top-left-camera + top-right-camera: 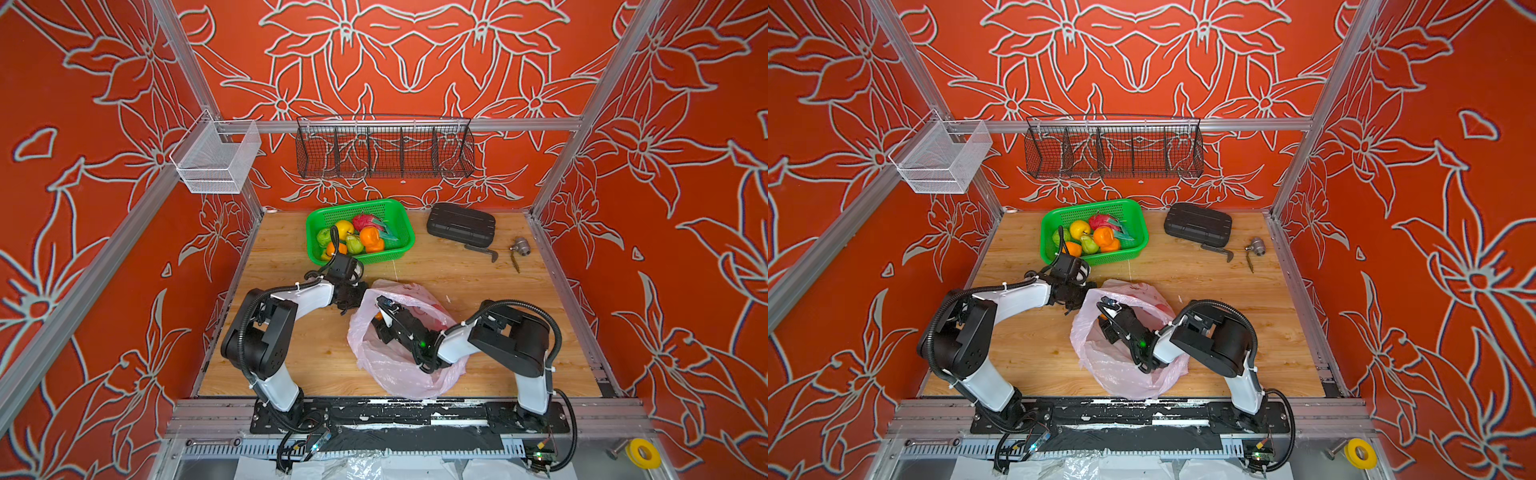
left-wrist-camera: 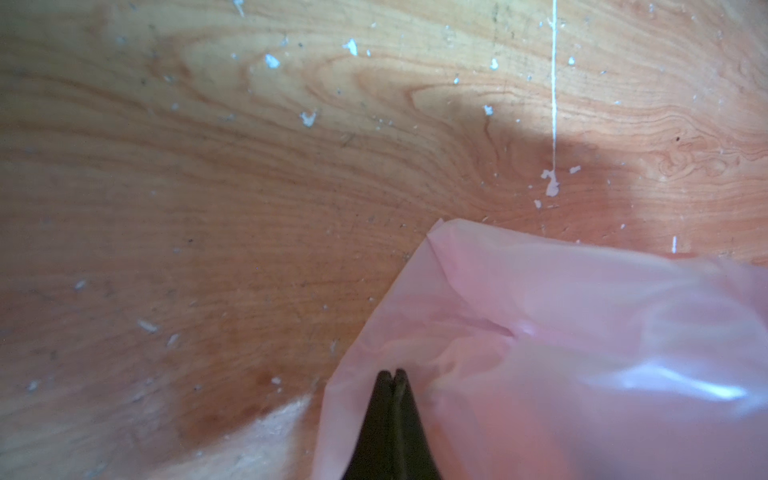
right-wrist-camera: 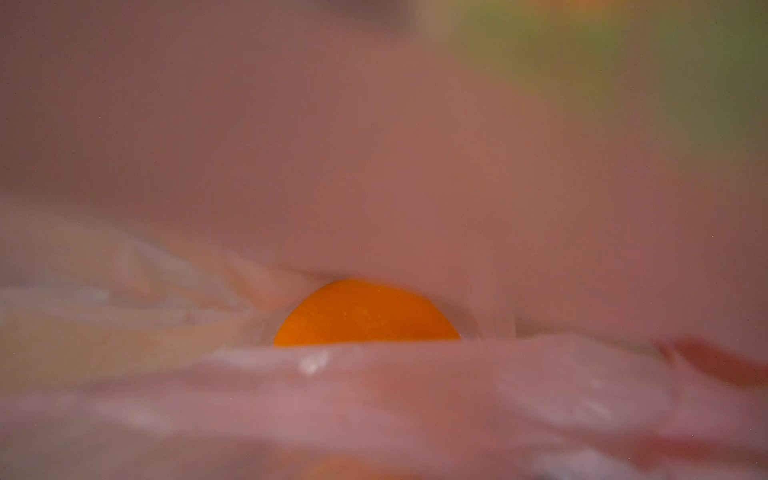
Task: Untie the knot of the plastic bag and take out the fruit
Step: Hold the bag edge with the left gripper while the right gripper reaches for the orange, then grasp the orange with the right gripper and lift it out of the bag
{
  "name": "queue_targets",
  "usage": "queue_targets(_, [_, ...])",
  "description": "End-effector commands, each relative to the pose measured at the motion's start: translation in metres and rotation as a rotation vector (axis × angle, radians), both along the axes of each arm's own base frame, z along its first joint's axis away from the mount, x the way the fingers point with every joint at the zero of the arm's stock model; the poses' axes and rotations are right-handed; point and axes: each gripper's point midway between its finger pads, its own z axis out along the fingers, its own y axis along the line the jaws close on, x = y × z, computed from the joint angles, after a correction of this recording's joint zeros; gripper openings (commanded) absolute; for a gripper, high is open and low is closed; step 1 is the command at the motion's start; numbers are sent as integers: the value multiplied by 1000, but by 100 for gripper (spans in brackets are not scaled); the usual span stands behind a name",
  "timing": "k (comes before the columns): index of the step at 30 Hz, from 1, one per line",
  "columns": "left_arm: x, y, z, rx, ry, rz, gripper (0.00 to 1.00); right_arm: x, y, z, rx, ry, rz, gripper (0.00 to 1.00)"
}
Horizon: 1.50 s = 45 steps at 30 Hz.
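Black left pincer (image 2: 392, 374): the tips are pressed together on the pale-pink film of the plastic bag (image 1: 399, 370). This is seen in the left wrist view. In both top views it is placed at the bag's left rim.
Right pincer (image 1: 383, 309): it is sunk into the bag's open mouth. The jaws are hidden by film and arm, so it cannot be told whether they are spread or closed.
Orange fruit (image 3: 365, 316): one round piece is seen close ahead of the right wrist camera, half buried in pink folds inside the bag.
Bag position: it is laid crumpled on the worktop (image 1: 478, 278) between the two arms.
Green basket (image 1: 374, 207): it is set behind the bag near the back wall, apart from it.
Basket contents: a dragon fruit (image 1: 365, 220), a yellow round fruit (image 1: 344, 228), orange pieces (image 1: 369, 237) and green pear-like pieces (image 1: 354, 244) are held.
Black case (image 1: 461, 224): it is placed right of the basket, with a metal fitting (image 1: 520, 246) near it.
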Motion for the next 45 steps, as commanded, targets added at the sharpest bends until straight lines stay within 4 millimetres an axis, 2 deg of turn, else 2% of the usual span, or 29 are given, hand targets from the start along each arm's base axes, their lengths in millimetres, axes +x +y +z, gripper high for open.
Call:
queue_targets(1, [5,2,12,30,-27,-4,0,-8,-4,8,34,11,15,53])
queue_targets(11, [19,12,19,69,-56,21,0,-28,-22,19,66,49,52,53])
queue_targets(18, [27,14,24,80,-65,26,0,-53,-21,29,73,125,146,53])
queue_targets(23, [29,16,25,88,-69,31,0,-69,-24,46,60,120,183,53])
queue_targets(31, [30,17,33,83,-102,39,0,-77,-39,56,29,124,177,53])
queue_targets(35, [29,22,49,85,-163,49,16,-83,-44,69,46,136,189,53])
queue_targets(38, [26,25,70,81,-222,58,27,-86,-50,84,61,121,190,53])
queue_targets(45, [13,34,132,64,-361,86,40,-89,-64,130,92,35,197,53])
